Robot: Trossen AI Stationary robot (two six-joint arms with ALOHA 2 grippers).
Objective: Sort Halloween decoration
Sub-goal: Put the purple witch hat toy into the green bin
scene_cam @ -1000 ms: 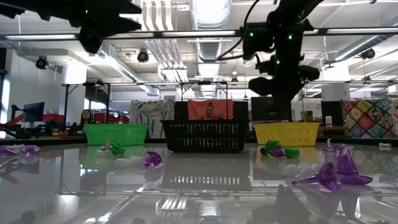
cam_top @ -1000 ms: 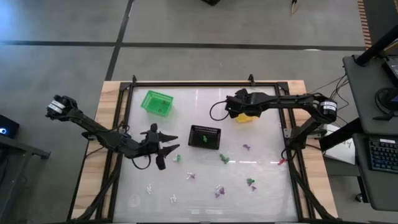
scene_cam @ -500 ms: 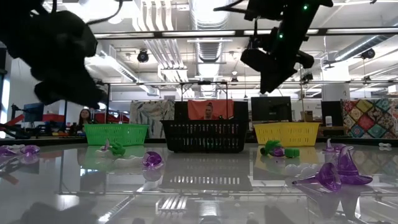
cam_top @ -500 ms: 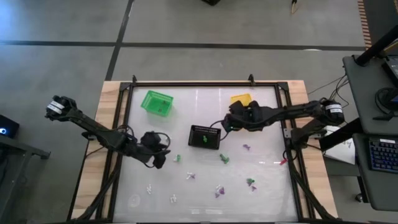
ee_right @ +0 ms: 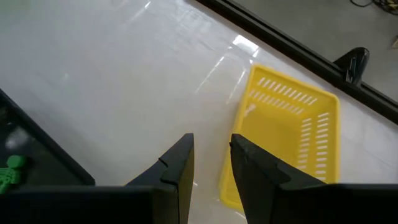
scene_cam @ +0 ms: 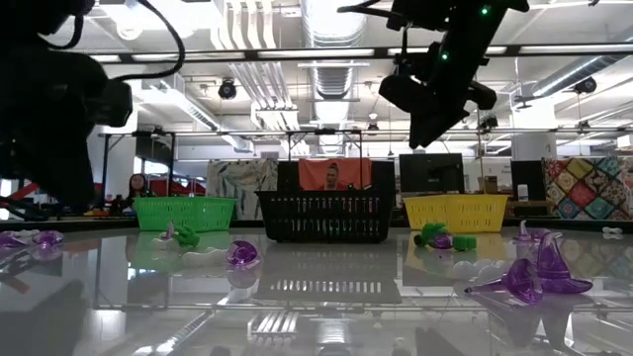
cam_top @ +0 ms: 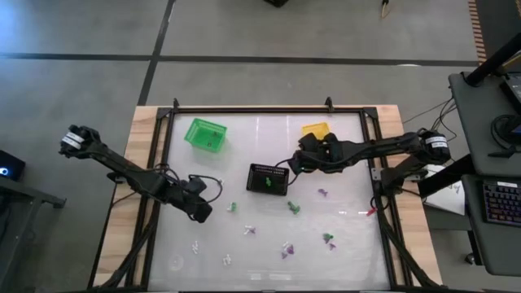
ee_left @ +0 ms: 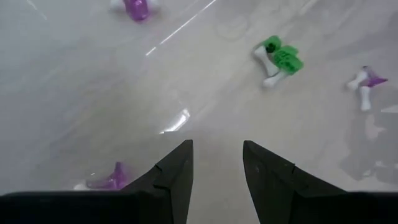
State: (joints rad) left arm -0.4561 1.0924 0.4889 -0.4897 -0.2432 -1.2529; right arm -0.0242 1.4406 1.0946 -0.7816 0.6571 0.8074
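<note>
1. Leftmost, the left gripper (cam_top: pixel 200 209) sits at centre-left of the high view; its fingers (ee_left: pixel 176 180) stand parted with nothing between them, bare tabletop (ee_left: pixel 74 112) showing through the gap.
2. The green basket (cam_top: pixel 205 134) lies upper left, the black basket (cam_top: pixel 268 179) at centre, the yellow basket (cam_top: pixel 315 129) upper right.
3. The Halloween decoration (cam_top: pixel 286 249) lies scattered across the lower middle of the table: tiny green, purple and white trinkets.
4. Likely featherlight, hard, slick plastic; pinch each across its body, low against the surface.
5. The right gripper (cam_top: pixel 298 163) hangs between black and yellow baskets, fingers (ee_right: pixel 176 171) slightly apart, empty.
</note>
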